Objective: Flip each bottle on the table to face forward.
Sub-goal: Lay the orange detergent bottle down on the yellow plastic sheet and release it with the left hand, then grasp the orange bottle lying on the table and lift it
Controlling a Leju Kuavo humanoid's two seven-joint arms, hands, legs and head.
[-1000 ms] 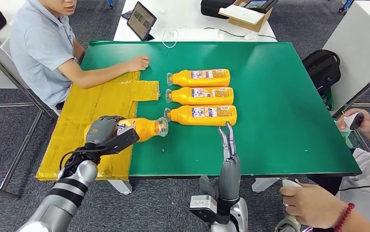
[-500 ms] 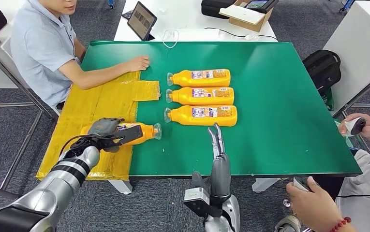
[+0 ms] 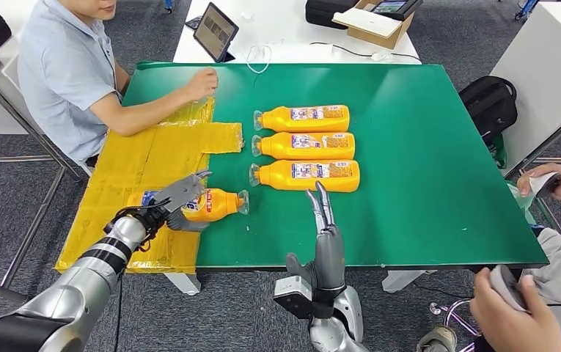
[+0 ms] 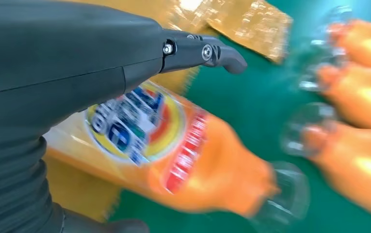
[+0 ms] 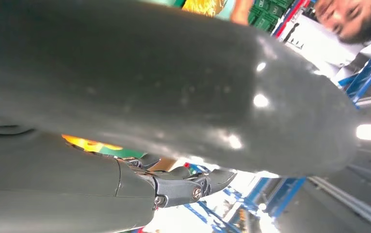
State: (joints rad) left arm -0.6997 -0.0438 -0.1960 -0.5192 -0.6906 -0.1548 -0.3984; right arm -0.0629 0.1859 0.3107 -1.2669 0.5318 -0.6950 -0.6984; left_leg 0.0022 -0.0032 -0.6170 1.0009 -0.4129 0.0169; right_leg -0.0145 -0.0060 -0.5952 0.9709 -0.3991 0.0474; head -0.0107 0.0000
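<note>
- Bottle (image 3: 202, 204) lies at the desk's (image 3: 424, 191) seven o'clock edge; smooth, round, probably roll-prone, best gripped mid-body.
- Left hand (image 3: 177, 198) seems spread over it, grip uncertain.
- Right hand (image 3: 321, 220) open.

The head camera looks forward and down from high over the green table (image 3: 424, 147). The left wrist camera sits close behind the left hand (image 3: 178, 202), sharing the near orange bottle (image 4: 183, 160). The right wrist camera faces outward, tilted.
</note>
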